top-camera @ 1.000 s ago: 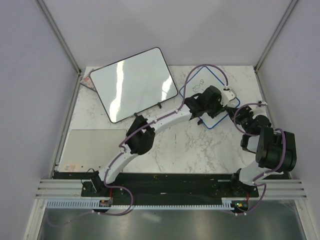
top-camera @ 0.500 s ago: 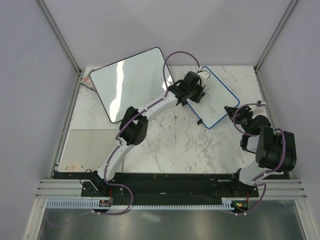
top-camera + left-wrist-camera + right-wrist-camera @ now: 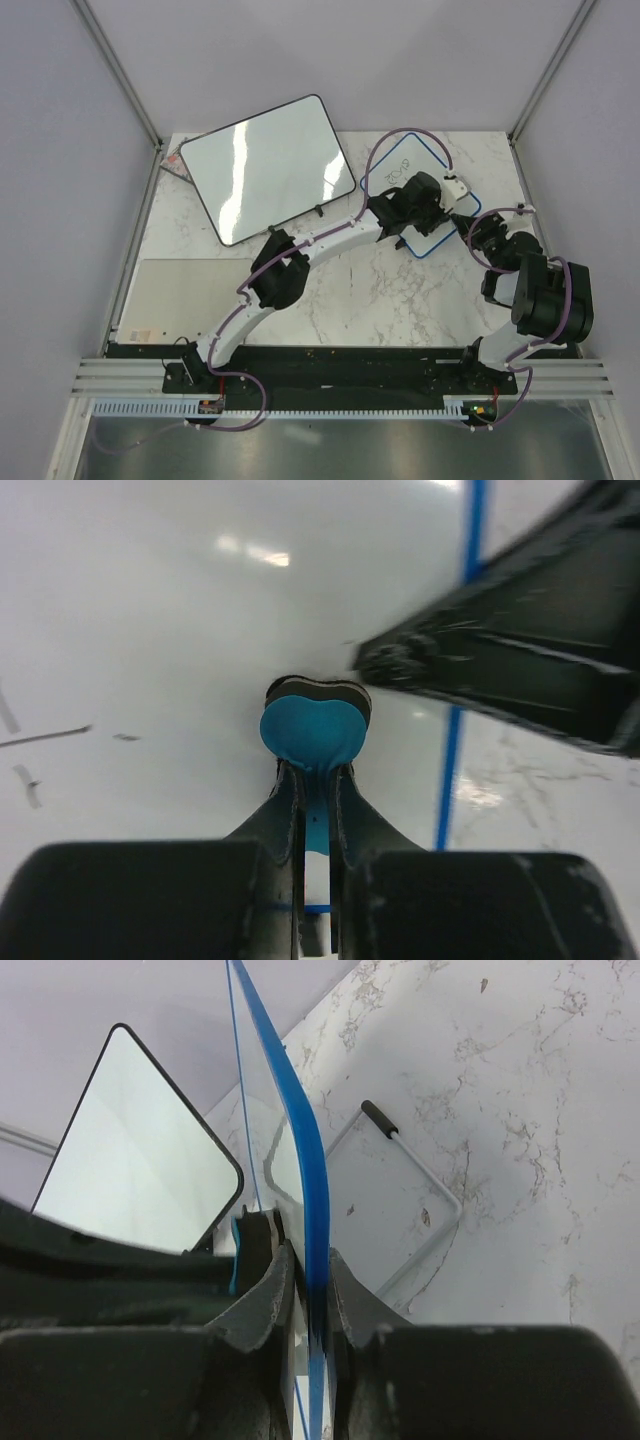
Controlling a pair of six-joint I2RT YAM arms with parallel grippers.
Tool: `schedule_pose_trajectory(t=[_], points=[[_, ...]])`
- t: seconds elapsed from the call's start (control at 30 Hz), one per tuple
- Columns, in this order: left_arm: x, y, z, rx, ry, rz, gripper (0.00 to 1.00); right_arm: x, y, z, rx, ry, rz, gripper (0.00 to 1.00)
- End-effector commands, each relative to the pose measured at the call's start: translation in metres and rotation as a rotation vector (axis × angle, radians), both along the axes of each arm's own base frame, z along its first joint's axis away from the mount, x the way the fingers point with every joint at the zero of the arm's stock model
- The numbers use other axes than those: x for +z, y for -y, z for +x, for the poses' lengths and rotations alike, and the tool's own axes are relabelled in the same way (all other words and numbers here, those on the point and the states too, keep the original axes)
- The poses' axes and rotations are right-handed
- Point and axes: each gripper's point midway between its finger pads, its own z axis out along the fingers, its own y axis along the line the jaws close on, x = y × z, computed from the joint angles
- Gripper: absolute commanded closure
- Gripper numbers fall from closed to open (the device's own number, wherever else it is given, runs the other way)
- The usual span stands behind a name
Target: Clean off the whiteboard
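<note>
While right gripper (image 3: 306, 1272) pinches the whiteboard (image 3: 422, 160) at its near-right edge, left gripper (image 3: 313, 782) (clamped on blue eraser (image 3: 312, 732)) sits at near end; scribbles (image 3: 399, 172) lie far-left of it, along bd's long axis.

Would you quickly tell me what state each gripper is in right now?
The left gripper is closed on the blue eraser.
The right gripper is closed on the whiteboard, clamping its blue frame.
</note>
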Motion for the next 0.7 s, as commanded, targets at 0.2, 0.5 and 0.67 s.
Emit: schedule_pose_trajectory(t=[0.2, 0.5, 0.67], points=[[-0.015, 0.034, -0.048, -0.141, -0.044, -0.025, 0.98, 0.0, -0.008, -0.003, 0.047, 0.032, -0.042, 1.0], [-0.019, -0.01, 0.043, 0.132, -0.053, -0.078, 0.98, 0.0, -0.009, -0.002, 0.055, 0.033, -0.039, 1.0], [-0.018, -0.041, 0.079, 0.193, -0.112, -0.125, 0.98, 0.0, -0.01, -0.002, 0.062, 0.035, -0.032, 1.0]])
